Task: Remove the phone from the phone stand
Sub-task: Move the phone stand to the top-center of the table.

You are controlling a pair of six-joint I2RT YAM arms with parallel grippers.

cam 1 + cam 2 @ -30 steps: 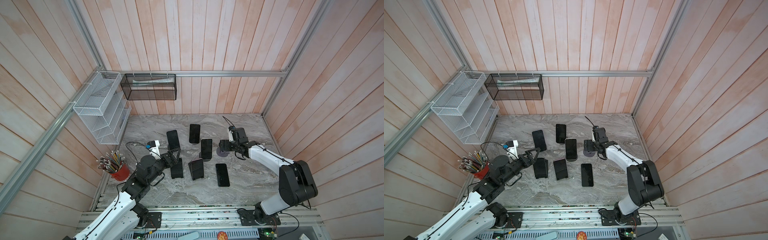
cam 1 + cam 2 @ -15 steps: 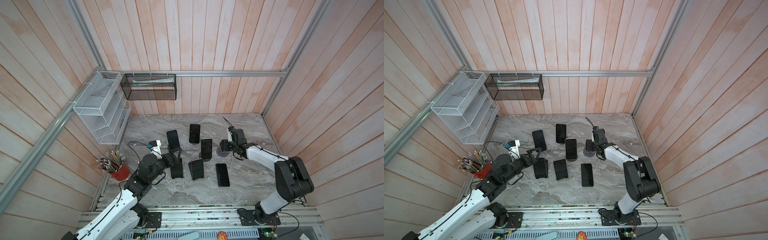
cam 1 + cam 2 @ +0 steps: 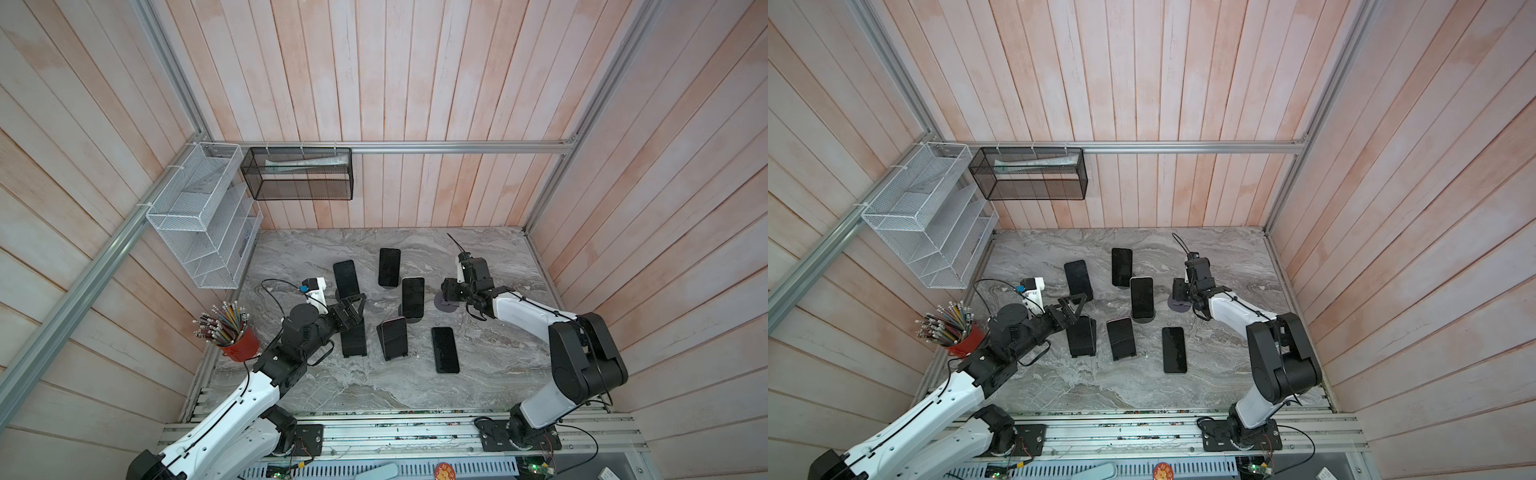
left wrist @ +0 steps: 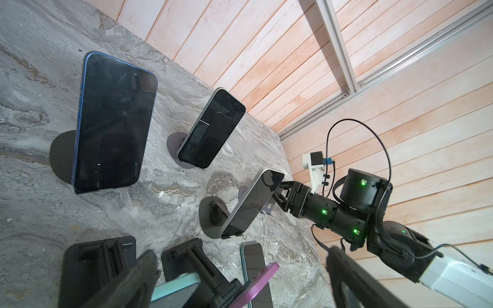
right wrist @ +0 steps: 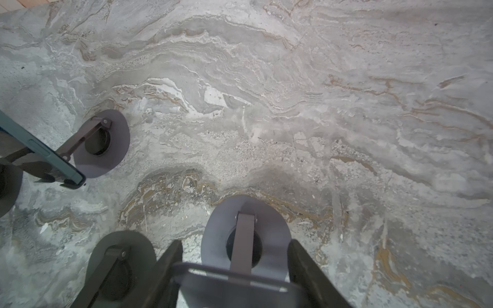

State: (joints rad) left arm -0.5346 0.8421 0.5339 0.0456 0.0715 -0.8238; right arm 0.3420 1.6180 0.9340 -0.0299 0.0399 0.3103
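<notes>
Both fingers of the right gripper [image 5: 236,244] pinch the empty lilac-grey round-based phone stand [image 5: 272,224], probably steadying it. The left gripper [image 3: 357,307] gapes, ready for a dark-screened propped phone [image 3: 354,340].

Dark rectangular phones [image 3: 1141,297] stand propped across the grey marble tabletop [image 3: 1059,382]. The right gripper [image 3: 1177,293] sits at a round grey phone stand [image 3: 1174,308].

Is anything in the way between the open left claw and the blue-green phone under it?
Nothing visible is. The left claw hangs open over the top edge of the blue-green phone, with only air between them. The right claw is elsewhere, shut on an empty stand.
</notes>
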